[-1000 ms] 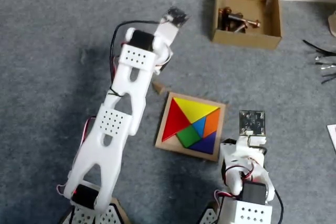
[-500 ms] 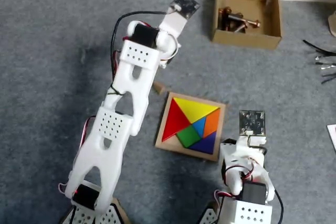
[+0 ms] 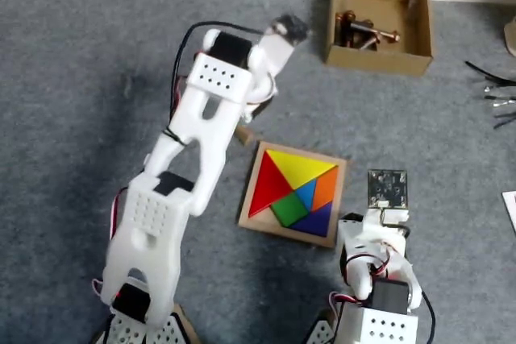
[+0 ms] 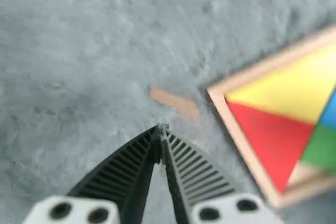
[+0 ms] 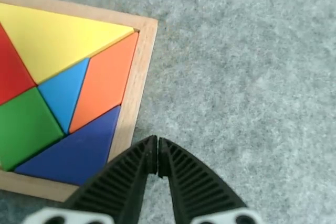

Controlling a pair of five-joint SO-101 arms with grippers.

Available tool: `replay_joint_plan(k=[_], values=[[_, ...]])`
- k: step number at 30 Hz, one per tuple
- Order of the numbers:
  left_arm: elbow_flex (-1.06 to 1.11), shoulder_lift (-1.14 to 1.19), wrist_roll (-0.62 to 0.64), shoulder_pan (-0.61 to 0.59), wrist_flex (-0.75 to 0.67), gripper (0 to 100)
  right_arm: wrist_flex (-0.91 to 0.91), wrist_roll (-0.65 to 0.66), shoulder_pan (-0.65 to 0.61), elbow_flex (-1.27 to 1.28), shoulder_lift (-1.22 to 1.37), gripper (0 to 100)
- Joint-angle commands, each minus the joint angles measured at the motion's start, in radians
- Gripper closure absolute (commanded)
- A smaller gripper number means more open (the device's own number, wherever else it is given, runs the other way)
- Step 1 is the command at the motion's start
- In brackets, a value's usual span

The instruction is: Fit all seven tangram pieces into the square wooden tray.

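Grey carpet-like mat (image 3: 81, 78) over the table. Square wooden tray (image 5: 136, 93) at centre, between the two arms.

- Tray holds six pieces: yellow (image 3: 300, 167), red (image 3: 270, 187), green (image 3: 290, 209), light blue (image 3: 305, 192), orange (image 3: 325, 186), dark blue (image 3: 319, 220). A pale patch shows at the corner between red and green; probably the one open slot.
- Small tan piece (image 4: 173, 102) lies flat on the mat just outside the tray's far-left corner, apart from the rim. Likely the seventh piece; exact shape too blurred to tell.
- Left gripper (image 4: 160, 128): jaws pressed together, holding nothing. Tan piece sits just ahead of the tips, a little toward the tray, its long axis lying across the line the jaws point along.
- Right gripper (image 5: 157, 153): jaws also closed and empty, over bare mat just beside the tray edge by the dark blue piece, on the far side of the tray from the tan piece.
- Left arm (image 3: 201, 126) is clearly the nearer one. Judgement: jaws must spread before any pinch, and the tray rim stands between piece and slot.
- Cardboard box (image 3: 377, 60) with metal bits is well apart, no obstruction
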Motion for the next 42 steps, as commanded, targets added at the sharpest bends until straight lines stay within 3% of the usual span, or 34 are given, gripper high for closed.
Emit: replay_joint_plan(k=[1,6,12,21,29,38,42], values=[[0.110,-0.130,-0.230,-0.015,0.000,99,-0.001,0.011,0.012,0.105,-0.012,98.8],[0.143,-0.156,-0.362,-0.016,0.000,98,-0.001,0.011,0.012,0.105,-0.012,98.8],[0.148,-0.153,-0.583,-0.015,0.000,87,-0.001,0.011,0.012,0.105,-0.012,98.8],[0.246,-0.153,-0.908,-0.010,-0.006,86,-0.001,0.011,0.012,0.105,-0.012,98.8],[0.351,-0.153,-0.801,-0.010,-0.230,86,-0.001,0.011,0.012,0.105,-0.012,98.8],[0.358,-0.153,-0.790,-0.016,-0.238,86,-0.001,0.011,0.012,0.105,-0.012,98.8],[0.358,-0.153,-0.683,0.008,-0.244,86,-0.001,0.011,0.012,0.105,-0.012,98.8]])
